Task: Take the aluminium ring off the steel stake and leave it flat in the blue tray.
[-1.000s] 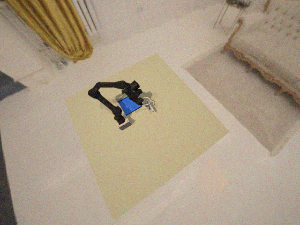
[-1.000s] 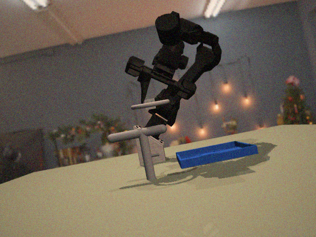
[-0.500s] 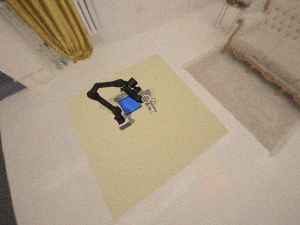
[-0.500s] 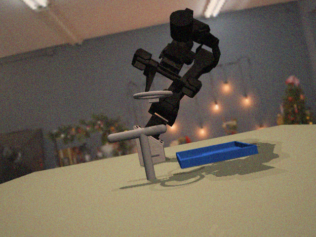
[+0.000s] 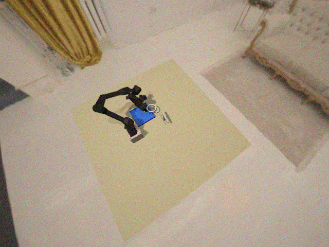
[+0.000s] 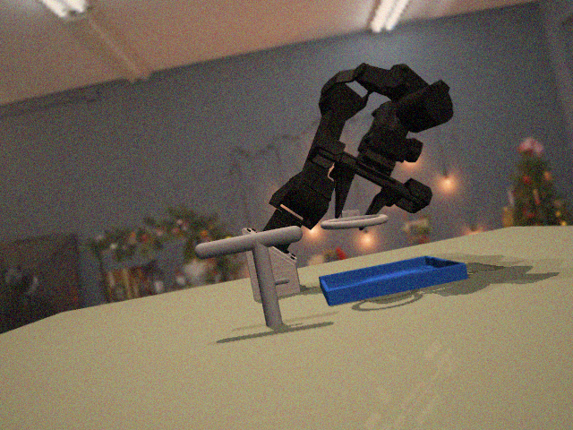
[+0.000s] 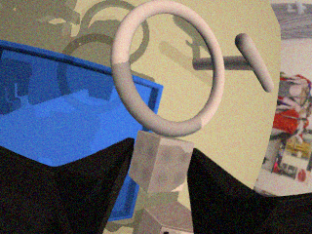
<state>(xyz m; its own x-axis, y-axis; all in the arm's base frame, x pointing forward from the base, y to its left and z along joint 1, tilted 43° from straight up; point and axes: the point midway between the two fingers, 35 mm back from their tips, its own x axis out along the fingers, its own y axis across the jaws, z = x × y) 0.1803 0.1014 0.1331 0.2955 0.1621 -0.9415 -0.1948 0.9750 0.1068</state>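
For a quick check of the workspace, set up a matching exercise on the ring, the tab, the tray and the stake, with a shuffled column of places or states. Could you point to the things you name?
Things:
1. Ring (image 5: 147,107) (image 6: 354,227) (image 7: 220,73)
2. Tab (image 6: 350,213) (image 7: 158,163)
3. Tray (image 5: 143,117) (image 6: 393,286) (image 7: 44,132)
4. Stake (image 5: 165,116) (image 6: 267,287) (image 7: 225,64)

Places or states:
A. blue, resting on the yellowish surface
B. gripped between the fingers of the hand (image 6: 354,212) (image 7: 162,166)
C. upright, topped by a cross-bar
D. held up in the air, off the stake

Pairs: 1-D, 2-B, 3-A, 4-C
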